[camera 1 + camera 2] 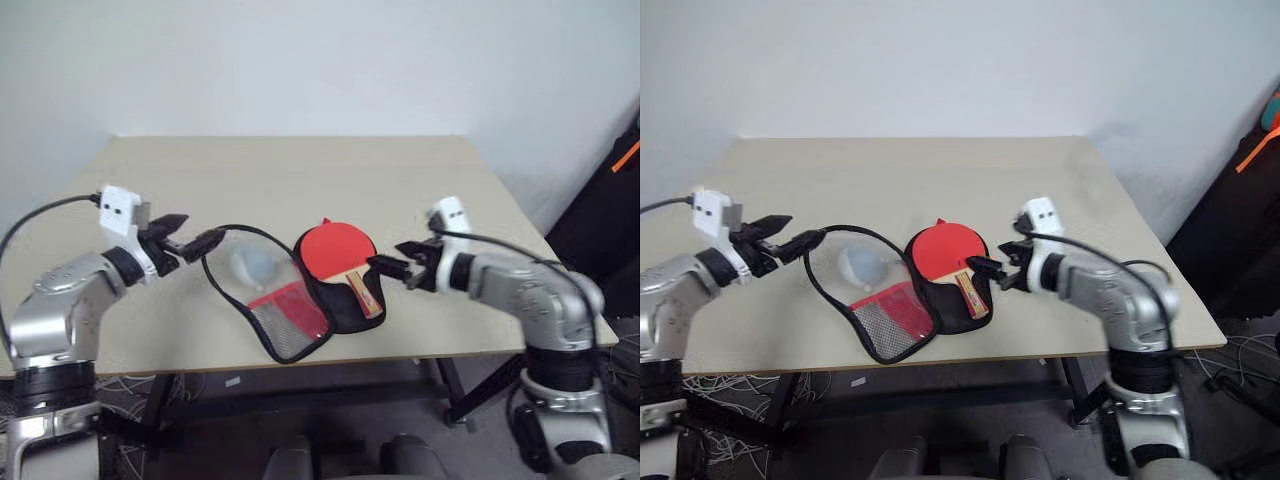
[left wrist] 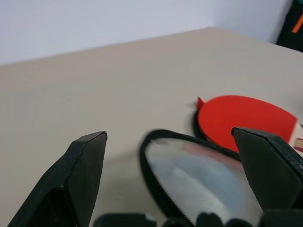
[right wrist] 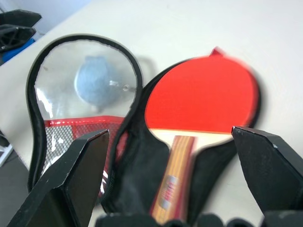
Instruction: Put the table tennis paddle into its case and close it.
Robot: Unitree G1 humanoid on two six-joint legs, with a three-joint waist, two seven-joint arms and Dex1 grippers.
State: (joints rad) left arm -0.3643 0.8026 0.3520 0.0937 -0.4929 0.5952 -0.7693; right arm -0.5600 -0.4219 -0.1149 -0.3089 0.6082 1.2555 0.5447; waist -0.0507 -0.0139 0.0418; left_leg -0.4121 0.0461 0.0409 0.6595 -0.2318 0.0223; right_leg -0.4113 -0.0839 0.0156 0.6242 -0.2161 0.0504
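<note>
On the beige counter [image 1: 300, 170] the paddle [image 1: 338, 252] lies in the open case [image 1: 300, 300]; both released grippers, left [image 1: 190, 243] and right [image 1: 392, 266], should fold the flap squarely before zipping.

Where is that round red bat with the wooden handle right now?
The round red table tennis paddle lies in the right half of the open black zip case, near the tan table's front edge, just ahead of the right gripper.

Even, soft indoor light; table [image 1: 300, 170] evenly lit, faint shadows only. Wrist views blur close up: paddle [image 3: 201, 94] edge smeared, case [image 2: 189, 175] flap hazy.
</note>
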